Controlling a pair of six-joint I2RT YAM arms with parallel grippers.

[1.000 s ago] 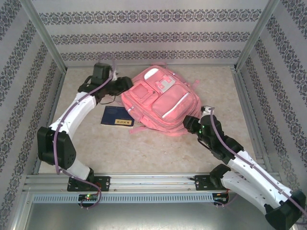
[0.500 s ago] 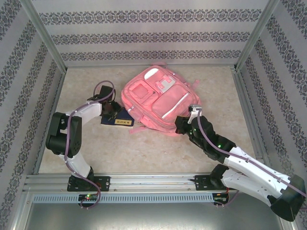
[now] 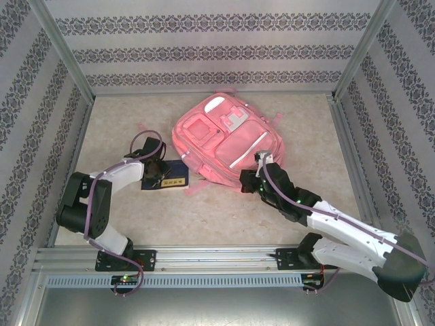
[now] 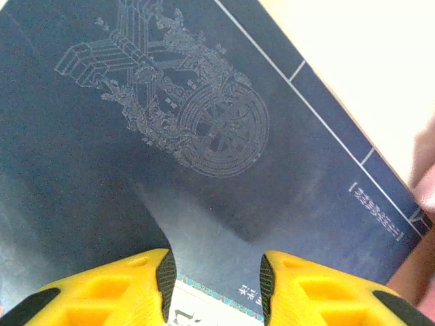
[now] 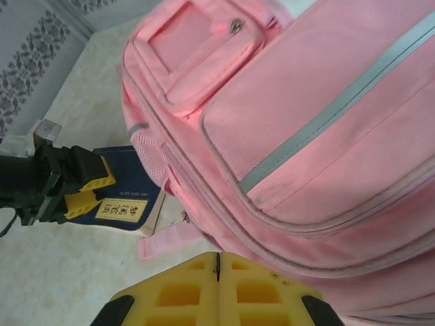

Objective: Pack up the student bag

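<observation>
Left claw: my left gripper [image 4: 216, 272] hangs over the dark blue book [image 4: 204, 136] with its fingers apart, probably lined up to pick it up for packing.
Bag: the student bag [image 3: 228, 139] lies front-up mid-table [image 3: 204, 217], just right of the book. Its long axis is diagonal, top far-left, base near-right.
Right claw: my right gripper [image 5: 217, 261], fingers together, sits at the bag's near edge, perhaps to steady it.
</observation>
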